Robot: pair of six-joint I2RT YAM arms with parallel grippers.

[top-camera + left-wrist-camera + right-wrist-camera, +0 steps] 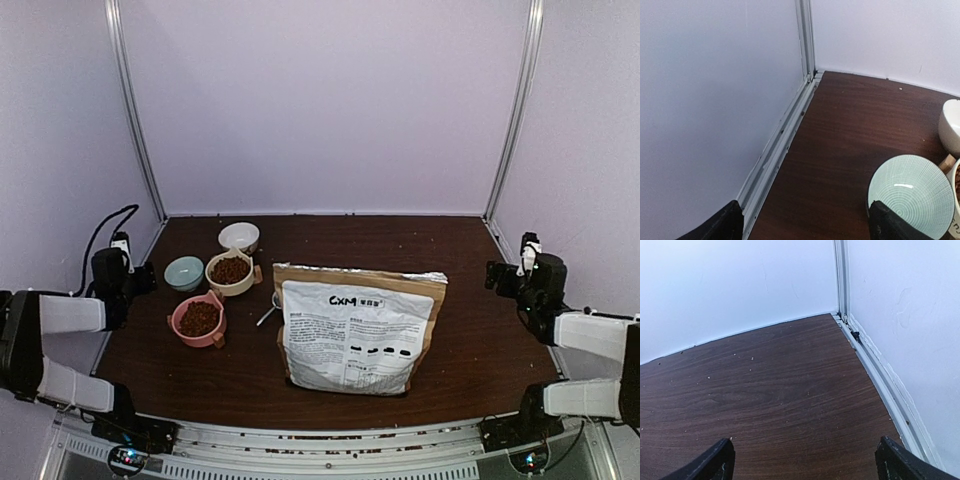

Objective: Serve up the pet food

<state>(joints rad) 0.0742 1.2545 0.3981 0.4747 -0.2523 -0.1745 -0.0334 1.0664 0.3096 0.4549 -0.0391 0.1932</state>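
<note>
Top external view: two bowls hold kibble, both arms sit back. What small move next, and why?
Probably move the open left end effector toward the scoop beside the bag: pet food fills the pink bowl and cream bowl, but the blue bowl looks empty.

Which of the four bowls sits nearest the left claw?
The empty pale teal bowl, ribbed inside, right beside the left claw; no other bowl is that colour.

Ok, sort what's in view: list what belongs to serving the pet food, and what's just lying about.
Belongs to the job:
- pet food in the pink bowl, more in the cream bowl
- printed bag
- small spoon
- probably the empty pale green bowl and white bowl

Just lying about:
- black cable at the far left
- scattered crumbs
</note>
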